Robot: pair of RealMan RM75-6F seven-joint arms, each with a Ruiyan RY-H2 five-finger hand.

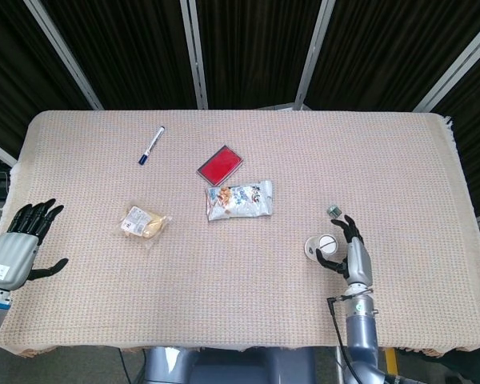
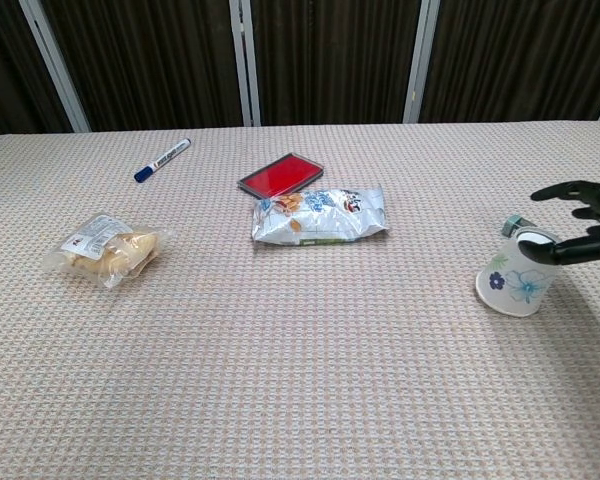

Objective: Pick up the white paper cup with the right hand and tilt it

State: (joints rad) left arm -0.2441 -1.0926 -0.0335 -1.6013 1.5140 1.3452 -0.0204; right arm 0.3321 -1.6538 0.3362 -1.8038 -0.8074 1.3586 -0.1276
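the white paper cup (image 1: 323, 246) (image 2: 518, 272) stands upside down on the table (image 1: 400, 168) (image 2: 280, 380), its wide rim on the woven cloth and its flat base up, with a blue flower print on its side in the chest view. taking the cup as the landmark, the right hand (image 1: 350, 253) (image 2: 583, 222) is just beside it on the side towards the table's right edge, with its fingers spread apart. a dark fingertip (image 2: 562, 256) reaches to the cup's top edge in the chest view; whether it touches cannot be told. the hand grips nothing. a small grey-green object (image 1: 334, 211) (image 2: 514, 225) lies just behind the cup, on its far side.

well to the left of the cup and further back lies a snack bag (image 1: 239, 200) (image 2: 321, 216), white with printed pictures, flat on the cloth. just behind that bag is a red flat case (image 1: 220, 165) (image 2: 281, 174) with a dark rim. further left of the cup, past the bag, a clear packet of bread (image 1: 144, 224) (image 2: 106, 248) rests on the table. a blue-capped marker (image 1: 151, 146) (image 2: 162, 159) lies far from the cup towards the back left.

the left hand (image 1: 20, 244), shown only in the head view, hangs at the table's left edge, well apart from the cup, fingers apart and holding nothing.
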